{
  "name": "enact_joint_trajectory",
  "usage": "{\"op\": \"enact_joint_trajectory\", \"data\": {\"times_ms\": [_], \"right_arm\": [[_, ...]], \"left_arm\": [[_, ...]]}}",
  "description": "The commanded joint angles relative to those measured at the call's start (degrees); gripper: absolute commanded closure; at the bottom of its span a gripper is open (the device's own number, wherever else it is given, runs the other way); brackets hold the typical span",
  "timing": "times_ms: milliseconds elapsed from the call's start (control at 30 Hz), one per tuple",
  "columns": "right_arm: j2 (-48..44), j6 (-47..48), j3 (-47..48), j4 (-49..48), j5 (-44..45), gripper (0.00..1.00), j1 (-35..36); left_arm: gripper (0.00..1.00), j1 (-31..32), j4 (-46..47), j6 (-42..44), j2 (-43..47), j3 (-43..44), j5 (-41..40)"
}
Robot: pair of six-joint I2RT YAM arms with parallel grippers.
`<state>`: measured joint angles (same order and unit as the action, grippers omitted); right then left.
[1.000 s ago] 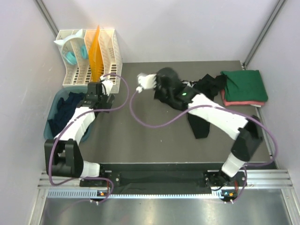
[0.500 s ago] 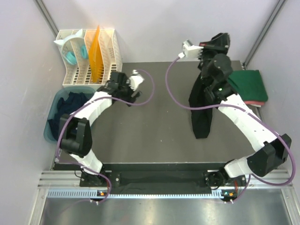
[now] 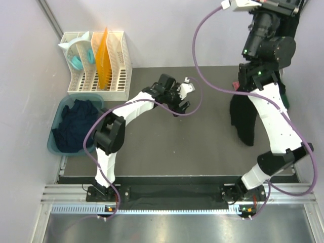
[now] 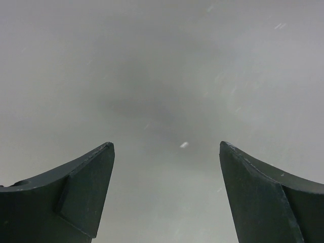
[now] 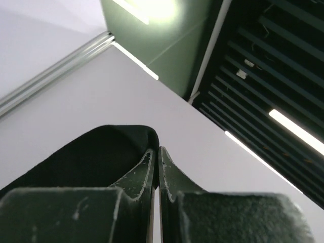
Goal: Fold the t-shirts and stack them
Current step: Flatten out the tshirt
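Holding a black shirt (image 3: 245, 121) high over the right side of the table (image 3: 167, 152).
The right gripper (image 5: 156, 152) is pinched tight on a fold of the shirt, which hangs down toward the table. The left gripper (image 4: 167, 147) hovers over bare table, spread wide and holding nothing. More dark shirts (image 3: 76, 124) lie in the tub (image 3: 52, 143).

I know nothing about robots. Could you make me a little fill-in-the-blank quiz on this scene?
The right fingers are shut on a ____ t-shirt.
The left fingers stand ____, holding nothing.
The teal tub sits on the robot's ____ side.
Missing words: black; open; left.
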<state>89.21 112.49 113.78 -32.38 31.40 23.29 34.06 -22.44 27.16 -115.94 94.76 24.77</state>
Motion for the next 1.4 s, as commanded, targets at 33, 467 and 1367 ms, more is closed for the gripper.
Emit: {"op": "enact_joint_trajectory", "data": {"times_ms": [33,467,1367], "right_arm": [[4.8,0.3,6.7,-0.2,-7.4,1.00,0.6],[13.8,-1.6,7.2,-8.0,-17.1,1.00,13.7],[-26.8,-27.6,-48.5,22.5,-4.6,1.00,4.8]], "left_arm": [[0.11,2.3,6.7,-6.7,-0.2,1.1,1.3],[0.24,-9.6,12.7,-18.5,14.5,-17.8,-15.8],[0.26,-15.5,8.0,-17.1,13.2,-14.6,-10.7]]}}
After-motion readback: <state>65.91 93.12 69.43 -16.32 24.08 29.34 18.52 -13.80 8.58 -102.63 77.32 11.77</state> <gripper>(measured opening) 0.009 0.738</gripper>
